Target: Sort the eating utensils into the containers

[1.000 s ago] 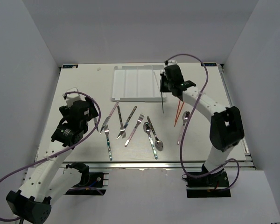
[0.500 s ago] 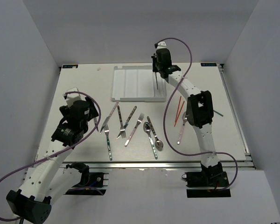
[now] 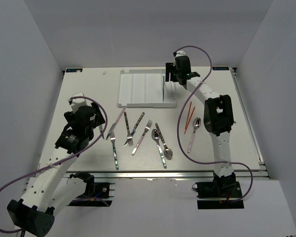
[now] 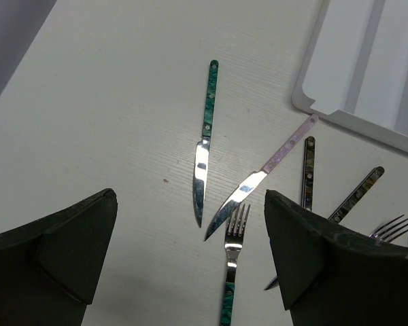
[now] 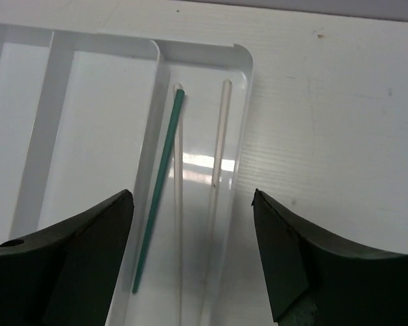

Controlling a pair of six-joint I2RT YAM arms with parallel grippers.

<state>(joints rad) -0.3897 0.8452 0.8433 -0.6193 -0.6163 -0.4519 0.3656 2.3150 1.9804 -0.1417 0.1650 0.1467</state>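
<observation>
My right gripper (image 3: 170, 74) (image 5: 192, 227) hangs open over the far end of the white tray (image 3: 138, 102), above its rightmost container (image 5: 236, 122). A green chopstick (image 5: 159, 193) lies loose in that slot beside two white chopsticks (image 5: 220, 136). My left gripper (image 3: 96, 128) (image 4: 190, 227) is open and empty above the table's left side. Below it lie a teal-handled knife (image 4: 205, 136), a pink-handled knife (image 4: 266, 171) and a teal-handled fork (image 4: 232, 261). More forks, a knife and two spoons (image 3: 160, 143) lie in front of the tray.
Two red chopsticks (image 3: 189, 117) and a pink-handled spoon (image 3: 194, 131) lie on the table right of the tray, beside my right arm's elbow (image 3: 218, 116). The tray's other slots (image 3: 138, 88) hold nothing that I can see. White walls close in the table.
My right gripper carried the green chopstick from the table's right side to the tray's rightmost slot, then opened and dropped it there. The left arm has barely moved.
</observation>
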